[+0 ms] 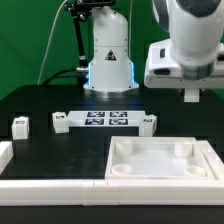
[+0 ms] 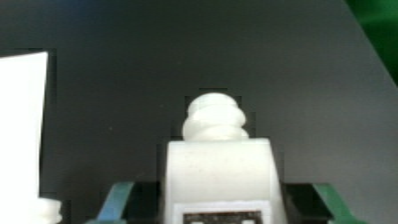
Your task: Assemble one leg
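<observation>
In the wrist view a white leg stands between my green fingertips, its rounded screw end pointing away and a tag on its near face. My gripper is shut on this leg and holds it in the air. In the exterior view the gripper hangs high at the exterior view's right, above the far edge of the white tabletop; the held leg is hardly visible there. Three more legs rest on the black table: one at the left, one each at the marker board's ends.
The marker board lies mid-table in front of the robot base. A white rail runs along the front left edge. In the wrist view a white surface shows at one side over the dark table.
</observation>
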Controlling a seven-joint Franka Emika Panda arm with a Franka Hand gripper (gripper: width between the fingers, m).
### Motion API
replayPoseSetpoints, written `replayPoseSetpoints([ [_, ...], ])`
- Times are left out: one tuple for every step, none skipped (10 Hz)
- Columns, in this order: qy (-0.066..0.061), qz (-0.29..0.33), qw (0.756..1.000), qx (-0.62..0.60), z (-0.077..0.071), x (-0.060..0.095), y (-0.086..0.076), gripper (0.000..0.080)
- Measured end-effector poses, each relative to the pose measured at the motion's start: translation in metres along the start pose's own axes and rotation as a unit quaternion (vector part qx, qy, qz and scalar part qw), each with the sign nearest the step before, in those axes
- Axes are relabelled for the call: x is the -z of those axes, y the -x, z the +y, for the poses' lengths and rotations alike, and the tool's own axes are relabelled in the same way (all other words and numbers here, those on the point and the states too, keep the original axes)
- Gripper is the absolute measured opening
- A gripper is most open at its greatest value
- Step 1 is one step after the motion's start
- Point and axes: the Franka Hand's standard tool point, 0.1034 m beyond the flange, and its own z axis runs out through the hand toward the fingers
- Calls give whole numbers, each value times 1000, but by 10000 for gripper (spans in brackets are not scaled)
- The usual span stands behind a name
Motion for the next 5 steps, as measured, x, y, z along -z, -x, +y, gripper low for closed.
replayPoseSetpoints([
  [4, 40, 999, 6, 3, 0, -9, 288],
  [8, 103, 994, 21, 7, 12, -21, 288],
  [16, 140, 989, 48, 15, 27, -21, 288],
  [24, 180, 981, 69, 19, 44, -29, 288],
  [25, 211, 973, 87, 20, 56, -34, 288],
])
